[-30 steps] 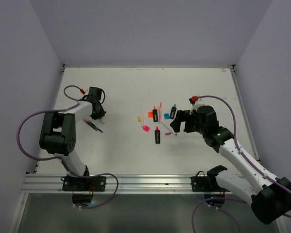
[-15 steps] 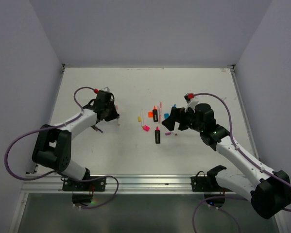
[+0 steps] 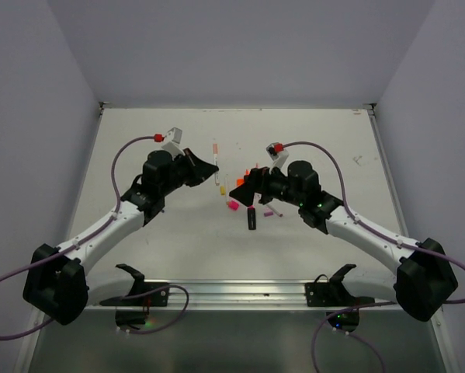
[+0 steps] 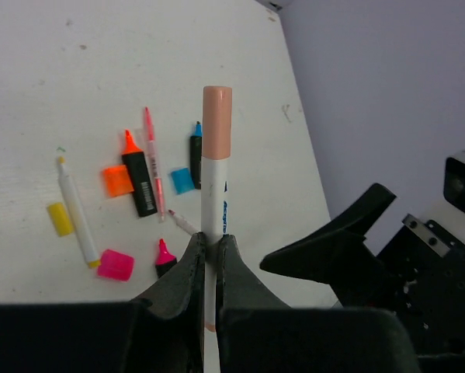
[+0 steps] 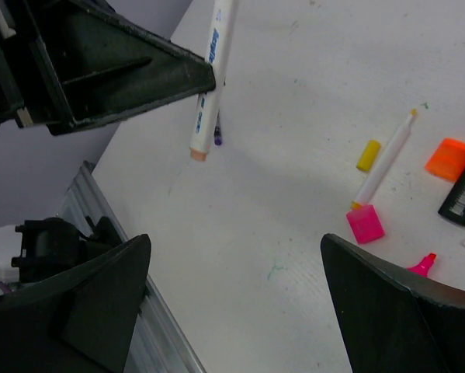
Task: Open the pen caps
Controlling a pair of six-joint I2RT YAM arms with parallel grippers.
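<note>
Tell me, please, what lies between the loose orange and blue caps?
In the left wrist view, a black highlighter with an orange tip and a thin pink pen lie between the orange cap and the blue cap.

free: far table (image 3: 317, 128) | blocked: centre, highlighters (image 3: 251, 218), loose caps (image 3: 233, 205), raised white pen (image 4: 214, 186)

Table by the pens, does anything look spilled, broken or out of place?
Nothing spilled or broken. Loose orange cap, blue cap, pink cap and yellow cap lie scattered among uncapped pens. The left hand holds a white pen, peach cap on.
</note>
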